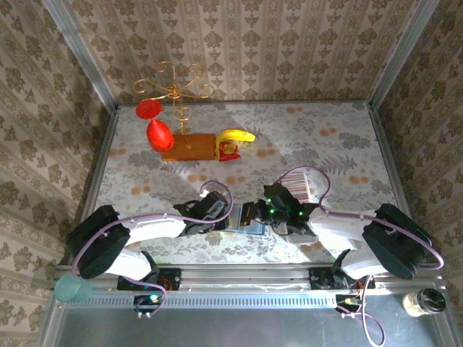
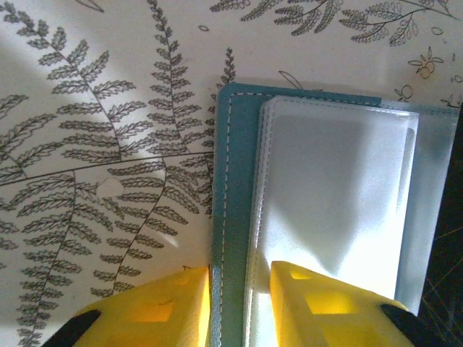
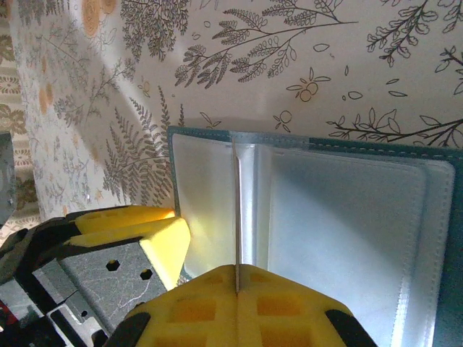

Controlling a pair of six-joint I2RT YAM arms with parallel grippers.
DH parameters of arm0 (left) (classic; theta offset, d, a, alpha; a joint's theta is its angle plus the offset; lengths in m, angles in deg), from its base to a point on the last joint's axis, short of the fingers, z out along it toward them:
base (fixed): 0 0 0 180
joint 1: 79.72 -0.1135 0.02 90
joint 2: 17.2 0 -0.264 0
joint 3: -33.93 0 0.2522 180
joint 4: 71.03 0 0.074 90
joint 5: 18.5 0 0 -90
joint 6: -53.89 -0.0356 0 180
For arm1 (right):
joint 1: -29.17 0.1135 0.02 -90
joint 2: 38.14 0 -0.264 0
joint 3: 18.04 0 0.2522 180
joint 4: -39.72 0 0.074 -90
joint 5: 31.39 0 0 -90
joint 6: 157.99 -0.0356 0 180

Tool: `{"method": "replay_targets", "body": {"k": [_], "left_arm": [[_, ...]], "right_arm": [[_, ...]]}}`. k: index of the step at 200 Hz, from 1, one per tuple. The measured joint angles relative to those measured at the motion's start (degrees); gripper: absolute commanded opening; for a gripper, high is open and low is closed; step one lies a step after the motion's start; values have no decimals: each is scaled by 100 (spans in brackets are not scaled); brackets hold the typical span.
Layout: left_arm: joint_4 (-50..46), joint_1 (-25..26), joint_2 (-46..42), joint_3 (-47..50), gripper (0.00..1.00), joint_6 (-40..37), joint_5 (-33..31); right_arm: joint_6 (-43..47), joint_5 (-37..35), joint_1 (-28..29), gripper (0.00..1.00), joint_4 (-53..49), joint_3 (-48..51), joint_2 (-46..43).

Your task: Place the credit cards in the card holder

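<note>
Two grippers work close together on the holder point(image 1: 248, 219), which lies open and flat on the table point(image 1: 347, 144), at centre near the arm bases. The cards point(image 1: 304, 184) stand in a row at 2 o'clock from it.

The left gripper point(image 2: 242, 278) has its jaws narrowly apart, astride the holder's teal edge and the rim of the clear sleeves point(image 2: 333, 188). Whether they pinch that edge I cannot tell. The right gripper point(image 3: 236, 283) is closed on a thin sheet point(image 3: 236, 210) seen edge-on, upright over the sleeves. Whether it is a card or a lifted sleeve leaf I cannot tell.

The step, as I judge it, is opening or feeding a pocket while the other side is pinned. To do it well:

- **Left gripper:** it should settle on the teal edge alone, at 9 o'clock of the holder, and press it flat so nothing slides.
- **Right gripper:** it should hold the sheet square to the pocket mouth and move along the sleeve's length, not across it. The plastic looks soft and would likely buckle.
- **Clearance:** in the right wrist view the left fingers point(image 3: 123, 231) sit at 9 o'clock, just beside the right gripper. Sideways moves should be small.
</note>
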Motion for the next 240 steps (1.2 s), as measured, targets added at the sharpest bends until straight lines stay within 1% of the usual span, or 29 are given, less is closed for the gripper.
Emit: {"method": "replay_targets", "body": {"k": [40,63,240], "left_arm": [[186,26,74,0,22,-2,-17],[236,33,98,0,23,-2,-17],[422,63,164,11,21,26,-61]], "right_arm": [[0,-2,24,0,136,0,118],[0,-4,28,0,140,0,238],[223,-264,26,0,46,0,201]]}}
